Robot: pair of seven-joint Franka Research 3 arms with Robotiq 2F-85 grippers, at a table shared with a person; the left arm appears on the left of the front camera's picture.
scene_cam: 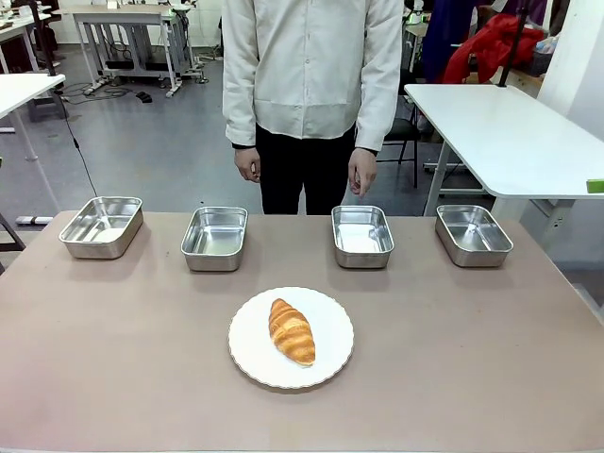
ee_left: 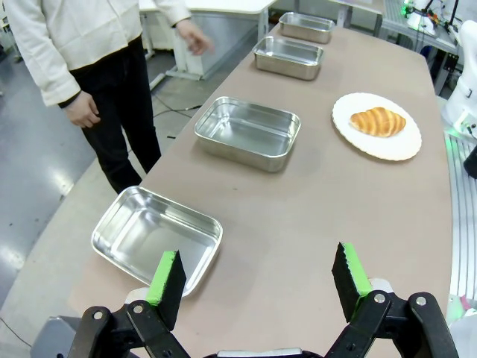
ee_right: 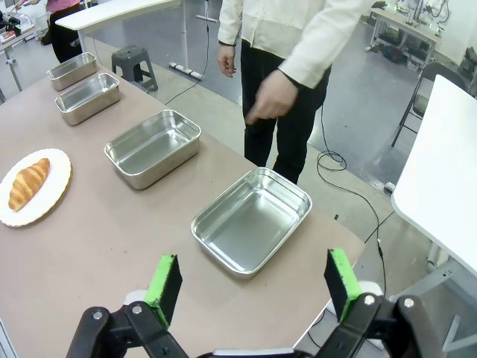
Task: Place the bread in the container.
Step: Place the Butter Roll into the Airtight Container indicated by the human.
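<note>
in front, the bread [scene_cam: 292, 331] lies on a white plate [scene_cam: 247, 351] in the middle of the table [scene_cam: 472, 377], on the robot's side of four empty steel pans [scene_cam: 213, 260]. from the left wrist, the left gripper [ee_left: 257, 259] hangs wide open and empty by an end pan [ee_left: 141, 224], bread well apart. from the right wrist, the right gripper [ee_right: 252, 261] is spread wide, gripping nothing, above the opposite end pan [ee_right: 257, 209].

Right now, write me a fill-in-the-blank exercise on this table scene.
1. The golden-brown ridged croissant rests on a round ____ plate.
2. Beyond it stand ____ shallow rectangular stainless-steel pans in a row.
3. Every pan is ____.
4. The left pincer, with green pads, stands ____.
Missing words: white; four; empty; open.
</note>
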